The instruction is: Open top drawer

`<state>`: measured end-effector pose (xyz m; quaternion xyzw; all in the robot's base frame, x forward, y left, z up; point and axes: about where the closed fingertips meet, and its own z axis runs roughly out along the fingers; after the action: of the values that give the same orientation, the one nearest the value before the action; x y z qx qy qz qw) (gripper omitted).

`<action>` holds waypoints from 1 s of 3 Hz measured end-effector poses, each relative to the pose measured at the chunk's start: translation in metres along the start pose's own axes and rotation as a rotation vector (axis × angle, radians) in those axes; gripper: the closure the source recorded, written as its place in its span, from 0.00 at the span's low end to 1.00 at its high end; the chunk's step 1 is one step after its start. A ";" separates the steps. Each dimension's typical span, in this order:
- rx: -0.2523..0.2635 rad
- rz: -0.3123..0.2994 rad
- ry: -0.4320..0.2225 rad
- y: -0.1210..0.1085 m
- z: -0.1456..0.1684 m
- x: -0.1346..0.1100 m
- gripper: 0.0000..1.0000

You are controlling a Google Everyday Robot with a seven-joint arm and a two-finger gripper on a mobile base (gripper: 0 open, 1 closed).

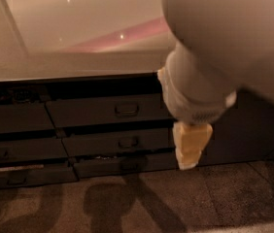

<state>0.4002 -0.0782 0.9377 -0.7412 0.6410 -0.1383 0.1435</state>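
The top drawer (93,111) is the widest dark grey front under the counter, with a small bar handle (126,109) at its middle. Its front sits flush with the cabinet. My gripper (190,148) is pale yellow and hangs pointing down from the big white arm (210,47) at the upper right. It is to the right of the handle and lower, level with the middle drawer (122,142), and apart from all the fronts.
A pale countertop (78,57) runs above the drawers. A bottom drawer (122,165) and a left column of drawers (10,120) sit below and beside. A dark cabinet door (258,130) stands at the right. The arm's shadow lies on the speckled floor (127,203).
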 end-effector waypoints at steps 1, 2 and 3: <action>0.083 -0.024 -0.025 0.014 -0.003 -0.003 0.00; 0.083 -0.024 -0.024 0.014 -0.003 -0.003 0.00; 0.083 -0.024 -0.024 0.014 -0.003 -0.003 0.00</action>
<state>0.3855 -0.0776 0.9348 -0.7438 0.6241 -0.1575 0.1803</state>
